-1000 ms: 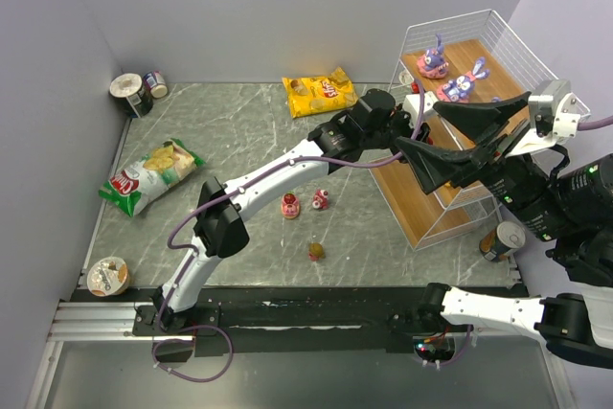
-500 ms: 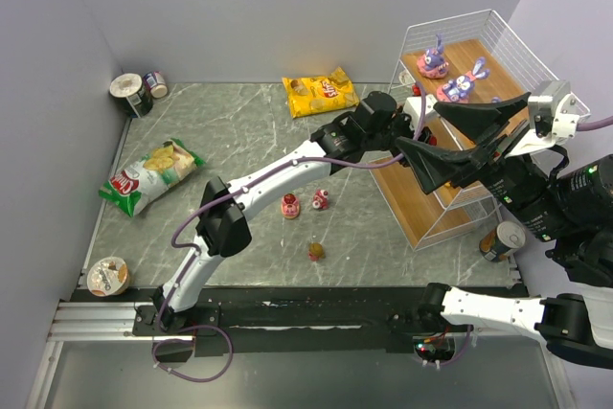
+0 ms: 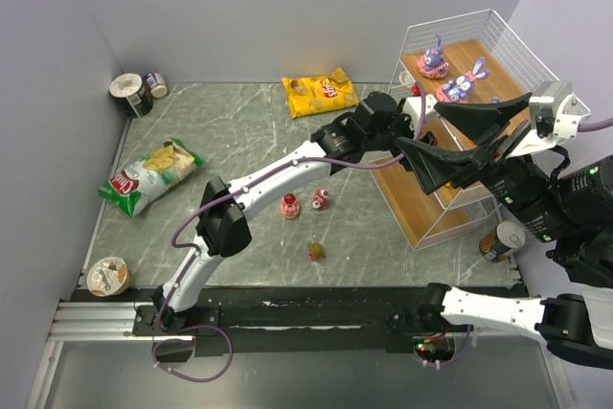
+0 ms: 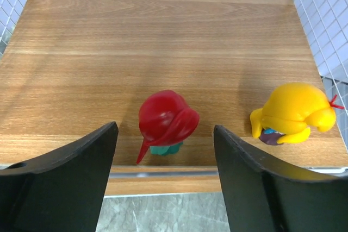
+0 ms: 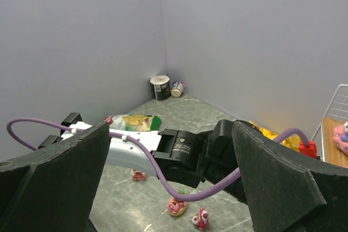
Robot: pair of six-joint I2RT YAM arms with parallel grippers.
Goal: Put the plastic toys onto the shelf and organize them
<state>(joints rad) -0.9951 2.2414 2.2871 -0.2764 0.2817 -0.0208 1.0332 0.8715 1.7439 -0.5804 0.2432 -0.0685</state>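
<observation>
The shelf (image 3: 488,53) stands at the table's right. On one of its wood boards (image 4: 163,42) a red toy (image 4: 165,119) stands between the fingers of my left gripper (image 4: 165,134), which is open and not touching it. A yellow toy (image 4: 293,111) sits beside it on the right. Two purple bunnies (image 3: 434,62) (image 3: 462,85) rest on the top board. On the table lie a pink toy (image 3: 290,205), a red toy (image 3: 320,199) and an olive piece (image 3: 315,251). My right gripper (image 5: 171,134) hangs open and empty above the left arm (image 3: 287,165).
A yellow snack bag (image 3: 319,95) lies at the back and a green bag (image 3: 150,174) at the left. Two cans (image 3: 131,93) stand in the far left corner, a cup (image 3: 107,275) at the near left, and a can (image 3: 502,239) beside the shelf's near foot.
My left gripper has opened and let go of the red toy, which now stands on the shelf board. The right arm has not moved.
</observation>
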